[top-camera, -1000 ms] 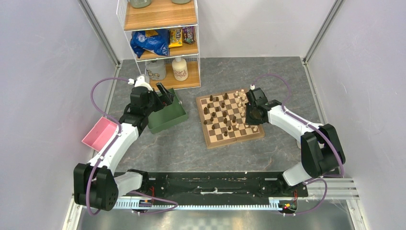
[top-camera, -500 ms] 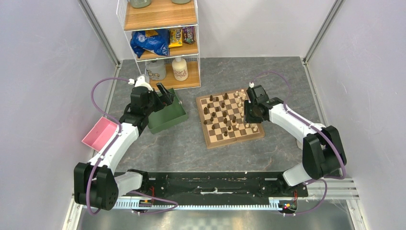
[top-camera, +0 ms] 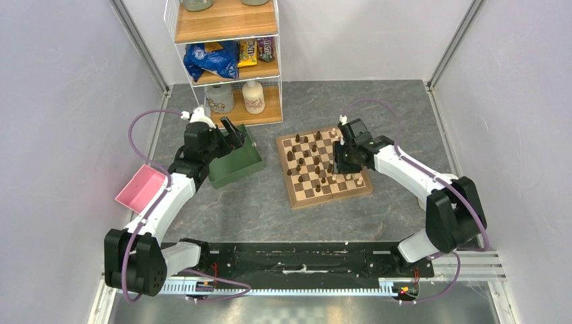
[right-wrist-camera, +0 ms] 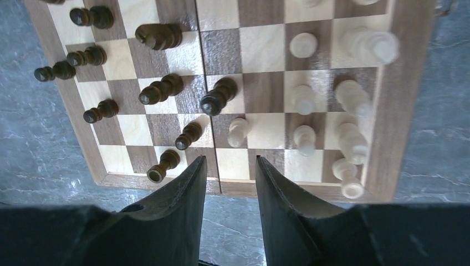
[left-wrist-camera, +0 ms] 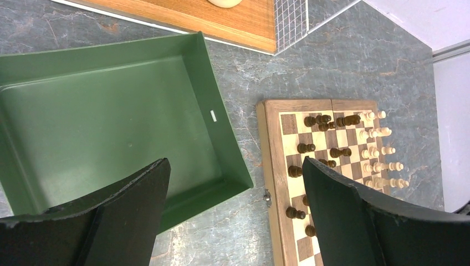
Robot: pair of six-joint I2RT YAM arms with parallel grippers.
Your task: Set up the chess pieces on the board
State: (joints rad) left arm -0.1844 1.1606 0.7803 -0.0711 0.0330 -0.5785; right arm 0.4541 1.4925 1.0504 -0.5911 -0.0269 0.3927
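The board (top-camera: 297,196) lies right of centre on the grey table. Dark brown chess pieces (top-camera: 291,156) are scattered over its left and middle squares, and cream pieces (top-camera: 359,181) crowd its right edge. My right gripper (top-camera: 339,164) hovers over the board's right half. In the right wrist view it (right-wrist-camera: 230,166) is open and empty, with a cream pawn (right-wrist-camera: 238,132) on the square just ahead of the gap and dark pieces (right-wrist-camera: 161,88) to its left. My left gripper (top-camera: 233,135) hangs wide open over the green tray (top-camera: 233,174), holding nothing (left-wrist-camera: 235,166).
The green tray's wall (left-wrist-camera: 221,133) stands just left of the board's edge (left-wrist-camera: 270,155). A pink bin (top-camera: 140,189) sits at the far left. A wire shelf (top-camera: 229,61) with snack bags and bottles stands at the back. Grey walls close both sides.
My right gripper has opened its jaws and shifted left, further in over the board. The left arm has stayed still.
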